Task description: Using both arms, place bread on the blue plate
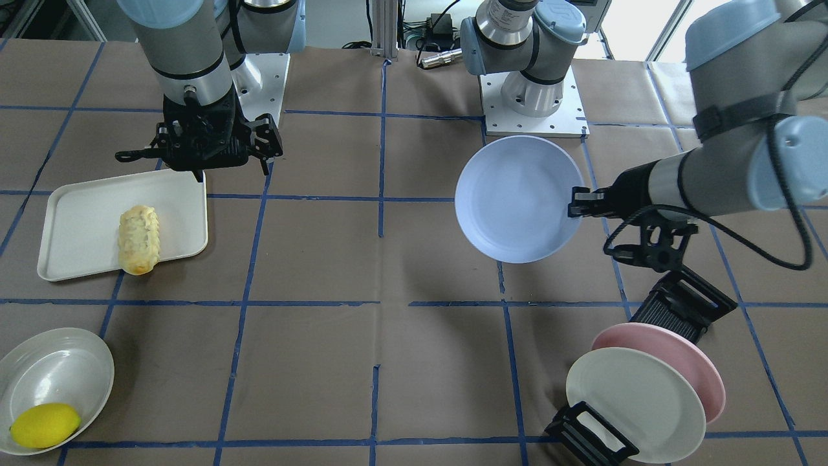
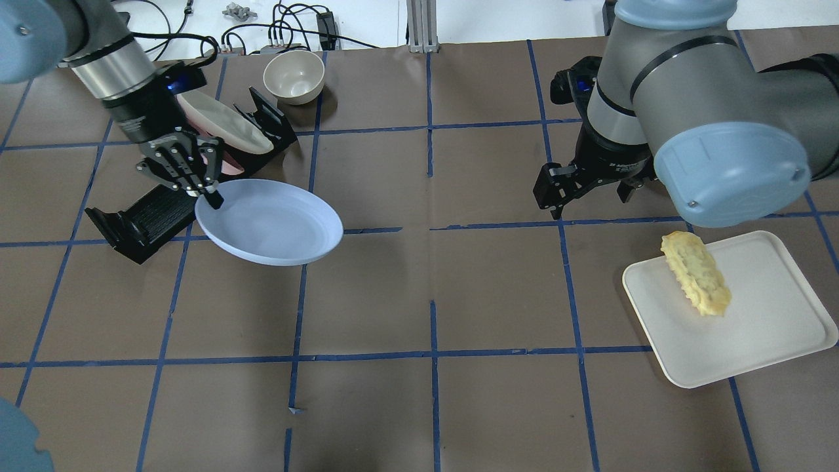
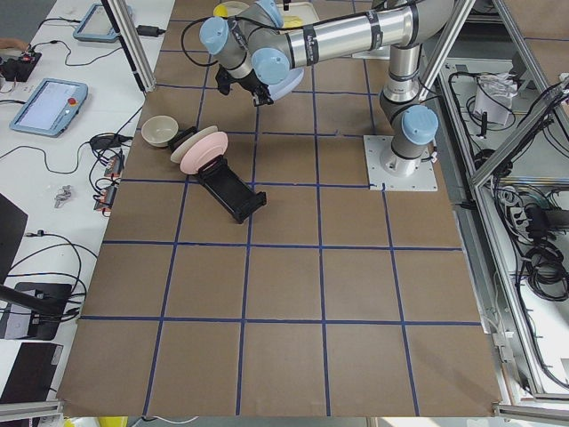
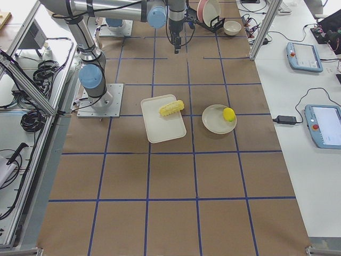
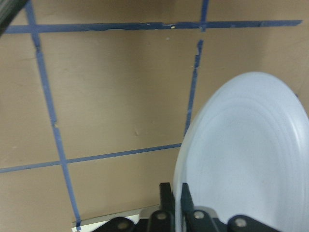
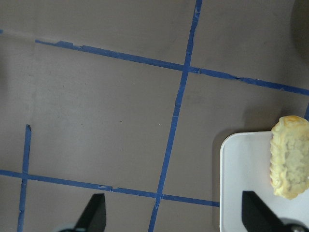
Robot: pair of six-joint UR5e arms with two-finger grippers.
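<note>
The bread (image 1: 138, 238) lies on a cream-white tray (image 1: 77, 220); it also shows in the overhead view (image 2: 696, 273) and the right wrist view (image 6: 290, 162). My left gripper (image 2: 210, 196) is shut on the rim of the blue plate (image 2: 269, 223) and holds it above the table, next to the dish rack. The plate also shows in the front view (image 1: 517, 197) and the left wrist view (image 5: 246, 159). My right gripper (image 2: 586, 195) is open and empty. It hangs over the table just beyond the tray's far corner, apart from the bread.
A black dish rack (image 1: 679, 304) holds a pink plate (image 1: 686, 353) and a cream-white plate (image 1: 634, 401). A pale bowl (image 1: 52, 369) holds a yellow lemon (image 1: 45, 425). A small cream bowl (image 2: 293, 77) stands behind the rack. Blue tape lines grid the brown table.
</note>
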